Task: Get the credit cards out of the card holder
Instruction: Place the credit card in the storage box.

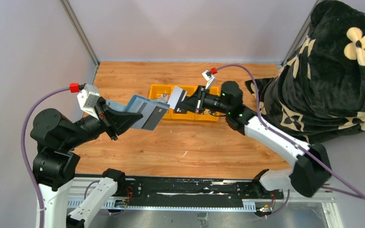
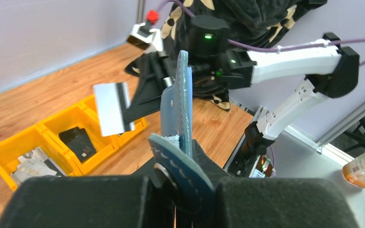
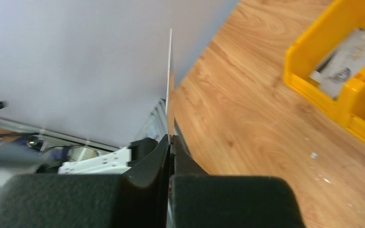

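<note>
From above, my left gripper [image 1: 123, 116] is clamped on the card holder [image 1: 147, 113], which is held up over the left middle of the table [image 1: 180, 142]. My right gripper [image 1: 186, 102] pinches a credit card [image 1: 176, 96] just right of the holder, near the yellow tray [image 1: 209, 118]. From my left wrist, the holder stands edge-on between my fingers, and the black-striped card hangs apart on its left. From my right wrist, the card is edge-on with my jaws tight on it.
</note>
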`<action>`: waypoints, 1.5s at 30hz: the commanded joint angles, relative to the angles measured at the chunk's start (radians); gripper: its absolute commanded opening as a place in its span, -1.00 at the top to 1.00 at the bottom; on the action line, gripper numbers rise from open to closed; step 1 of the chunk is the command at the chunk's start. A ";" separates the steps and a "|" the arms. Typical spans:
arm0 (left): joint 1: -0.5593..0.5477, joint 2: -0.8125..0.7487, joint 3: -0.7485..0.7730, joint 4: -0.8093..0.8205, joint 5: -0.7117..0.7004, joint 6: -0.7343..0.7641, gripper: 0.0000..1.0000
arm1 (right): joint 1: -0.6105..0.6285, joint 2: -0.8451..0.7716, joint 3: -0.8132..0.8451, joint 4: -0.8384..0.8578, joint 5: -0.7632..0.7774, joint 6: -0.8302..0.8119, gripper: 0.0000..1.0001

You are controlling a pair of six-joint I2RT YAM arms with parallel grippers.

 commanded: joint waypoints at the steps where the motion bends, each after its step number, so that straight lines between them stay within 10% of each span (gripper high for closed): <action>1: -0.005 -0.031 -0.005 -0.028 -0.014 0.067 1.00 | -0.012 0.204 0.139 -0.238 0.002 -0.159 1.00; 25: -0.005 -0.074 -0.059 -0.027 0.058 0.064 1.00 | 0.006 1.076 1.000 -0.555 0.096 -0.236 1.00; 30: -0.005 -0.080 -0.056 -0.025 0.057 0.067 1.00 | 0.006 1.115 1.041 -0.573 0.120 -0.229 0.98; 45: -0.005 -0.083 -0.030 -0.025 0.055 0.062 1.00 | 0.009 0.845 0.905 -0.565 0.135 -0.242 0.01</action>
